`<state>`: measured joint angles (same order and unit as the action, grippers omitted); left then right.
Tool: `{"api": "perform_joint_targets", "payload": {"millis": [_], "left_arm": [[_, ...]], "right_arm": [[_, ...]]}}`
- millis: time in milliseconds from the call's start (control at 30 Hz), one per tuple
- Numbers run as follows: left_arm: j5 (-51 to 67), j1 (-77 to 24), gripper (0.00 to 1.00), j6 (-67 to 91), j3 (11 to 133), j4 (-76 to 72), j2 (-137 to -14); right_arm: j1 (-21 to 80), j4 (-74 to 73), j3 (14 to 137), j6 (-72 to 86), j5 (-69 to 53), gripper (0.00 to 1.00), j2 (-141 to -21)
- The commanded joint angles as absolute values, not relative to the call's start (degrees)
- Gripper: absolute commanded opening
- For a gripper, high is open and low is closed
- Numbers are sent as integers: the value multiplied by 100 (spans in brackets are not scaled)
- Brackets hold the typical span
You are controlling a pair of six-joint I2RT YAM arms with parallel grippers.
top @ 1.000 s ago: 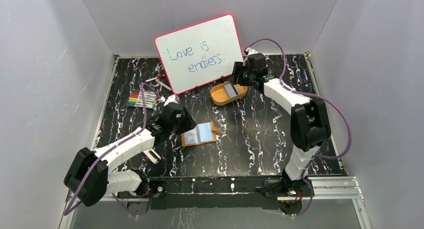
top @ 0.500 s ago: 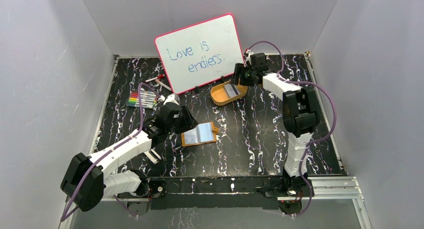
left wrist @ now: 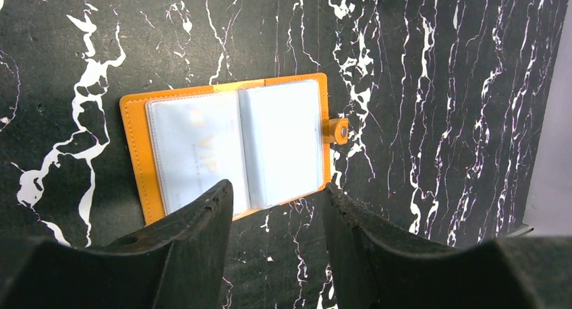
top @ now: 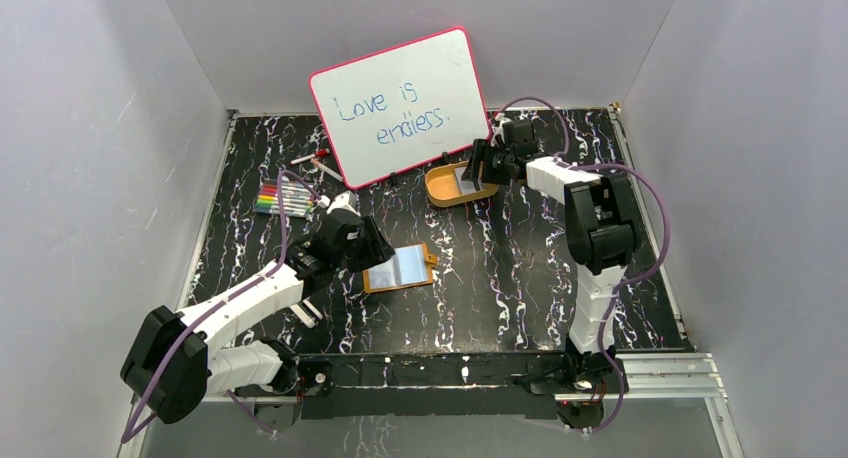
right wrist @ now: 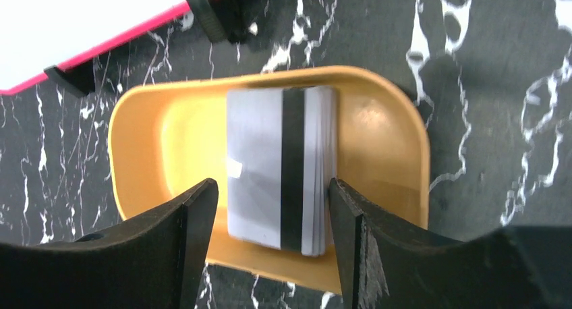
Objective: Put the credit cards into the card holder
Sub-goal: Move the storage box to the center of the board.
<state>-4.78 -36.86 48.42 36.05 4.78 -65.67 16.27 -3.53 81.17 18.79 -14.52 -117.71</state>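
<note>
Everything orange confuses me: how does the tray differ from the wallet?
The card holder lies open flat, showing clear sleeves; the tray is an oval dish with a raised rim. The tray holds stacked credit cards beside the whiteboard; the card holder lies farther from it. Both are orange.

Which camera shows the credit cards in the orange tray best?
The right wrist view: the credit cards fill the centre as a stack in the orange tray, dark stripe up. The top external view shows them only as a tiny pale patch; the left wrist view misses the tray.
</note>
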Motion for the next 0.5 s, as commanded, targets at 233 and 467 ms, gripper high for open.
{"api": "perform_joint_targets", "payload": {"millis": [233,467], "left_arm": [[-307,-3650,49,4816,3570,414,-6407],[-318,-3647,49,4824,3601,509,-6420]], "right_arm": [[1660,533,6571,3024,-1691,71,-10638],[1595,-228,6846,3324,-925,69,-10670]]}}
